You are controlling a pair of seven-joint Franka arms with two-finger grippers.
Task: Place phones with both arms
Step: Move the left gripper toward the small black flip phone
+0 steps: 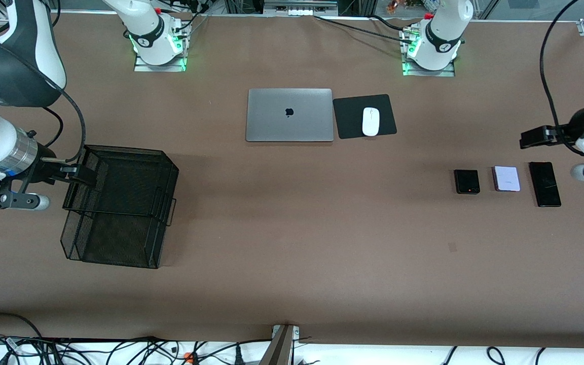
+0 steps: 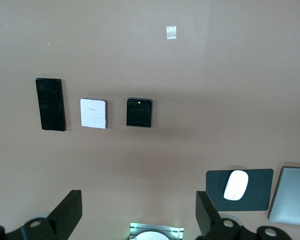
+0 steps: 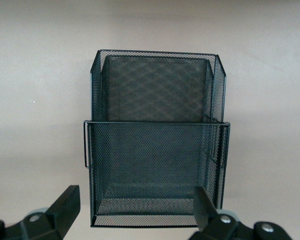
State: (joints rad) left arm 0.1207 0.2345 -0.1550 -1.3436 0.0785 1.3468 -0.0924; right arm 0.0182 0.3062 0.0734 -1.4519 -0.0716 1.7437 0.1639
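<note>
Right gripper (image 3: pixel 132 212) is hanging over the table at the right arm's end, beside the mesh tray (image 1: pixel 119 203), jaws spread wide and holding nothing; its wrist camera is looking straight down into the tray, which is sitting empty in both tiers, so this arm is probably waiting to receive or steady whatever comes its way. Mid-table, a closed laptop (image 1: pixel 289 115) is lying near the bases, with a mouse (image 1: pixel 370 121) on a black pad (image 1: pixel 364 116) just beside it; neither is part of the job. Toward the left arm's end, three phones are lying in a neat row, apart from one another and nearer the front camera than the pad: black square phone (image 1: pixel 467 181), lavender phone (image 1: pixel 506 178), then the long black phone (image 1: pixel 545 184). Left gripper (image 2: pixel 137 215) is hovering over the table just past the long phone, jaws also wide and empty, phones full in its wrist view, likely lining up a first pick. Nothing is blocking the phones from above; the long haul to the tray is crossing bare table, with laptop and pad well off that line.
</note>
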